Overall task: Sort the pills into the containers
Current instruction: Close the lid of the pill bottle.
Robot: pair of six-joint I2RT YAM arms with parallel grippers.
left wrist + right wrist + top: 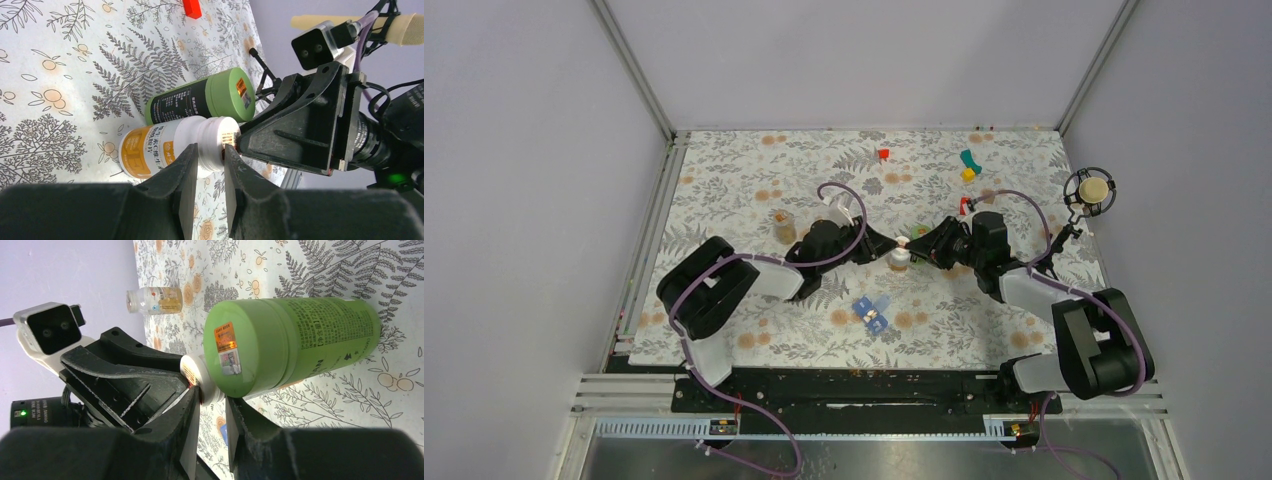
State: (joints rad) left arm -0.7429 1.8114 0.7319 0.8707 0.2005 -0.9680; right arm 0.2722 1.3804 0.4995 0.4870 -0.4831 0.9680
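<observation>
L gripper (210, 167) clamped on white bottle (155, 147) at cap (222, 137). R gripper (212, 407) pinched on same cap from opp. side; pose suggests twist-off step. Bottle upright, mid table (724, 180). Green bottle (300, 335) just beside, ungripped. Blue pill box (873, 313) sits nearer arm bases, well apart from both claws, awaiting pills; contents too small to tell. Risk: cap slip, green bottle knocked.

White tablecloth (754, 180) printed with grey ferns and orange blossoms. Translucent blue pill box (872, 314). Green bottle (227, 95) with a dark label and orange sticker. White bottle (165, 147) with an orange label. Red block (883, 154).
</observation>
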